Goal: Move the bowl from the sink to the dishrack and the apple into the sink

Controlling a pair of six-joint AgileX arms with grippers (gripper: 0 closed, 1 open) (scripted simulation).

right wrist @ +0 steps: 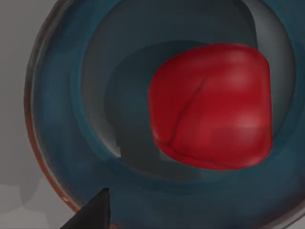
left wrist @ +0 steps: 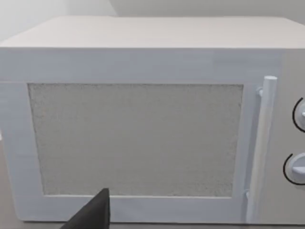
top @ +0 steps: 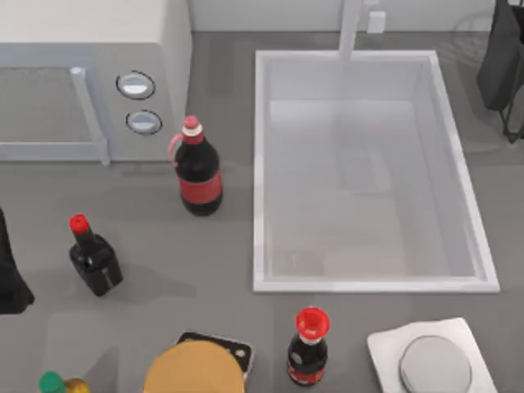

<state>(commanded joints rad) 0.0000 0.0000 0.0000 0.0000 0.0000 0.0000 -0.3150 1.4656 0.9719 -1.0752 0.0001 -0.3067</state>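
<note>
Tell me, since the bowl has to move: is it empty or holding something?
Holding something: the right wrist view shows the apple sitting inside the bowl.

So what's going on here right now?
The right arm's wrist camera looks straight down on the bowl, and the apple sits inside it. From above, the sink holds neither of them. The right arm is at the table's far right corner. The left arm is parked at the left edge, its camera facing the microwave. Nothing is visibly gripped, and neither claw's state can be told.
</note>
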